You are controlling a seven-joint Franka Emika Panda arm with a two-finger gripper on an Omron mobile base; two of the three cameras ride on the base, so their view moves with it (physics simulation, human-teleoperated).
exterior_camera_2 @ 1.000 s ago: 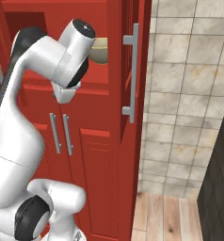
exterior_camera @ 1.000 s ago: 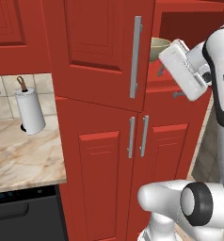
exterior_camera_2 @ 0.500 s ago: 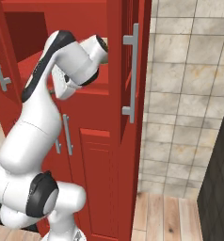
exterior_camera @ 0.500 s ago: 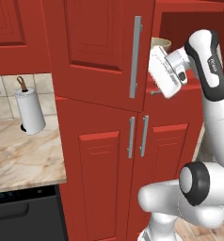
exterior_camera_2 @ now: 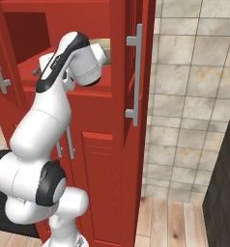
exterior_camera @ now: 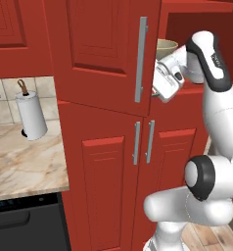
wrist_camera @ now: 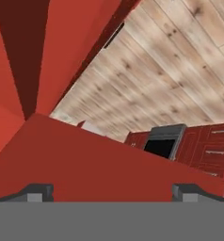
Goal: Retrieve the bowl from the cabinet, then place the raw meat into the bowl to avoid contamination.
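Kitchen: tiled wall, marble desk (exterior_camera: 20,162) bearing a towel roll (exterior_camera: 31,115). Red cabinet (exterior_camera: 108,147), upper right door open. Bowl (exterior_camera: 166,47) on the cabinet's shelf. Tool (wrist_camera: 111,192) just beside the upper left door, fingers (wrist_camera: 38,192) wide apart, empty.

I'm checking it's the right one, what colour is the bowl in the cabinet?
Pale olive-tan, plain; the bowl shows best in the left base view.

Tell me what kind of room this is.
Most likely a home kitchen: a tall red cabinet with a bowl inside, a marble-look counter with a paper-towel roll, and tiled walls.
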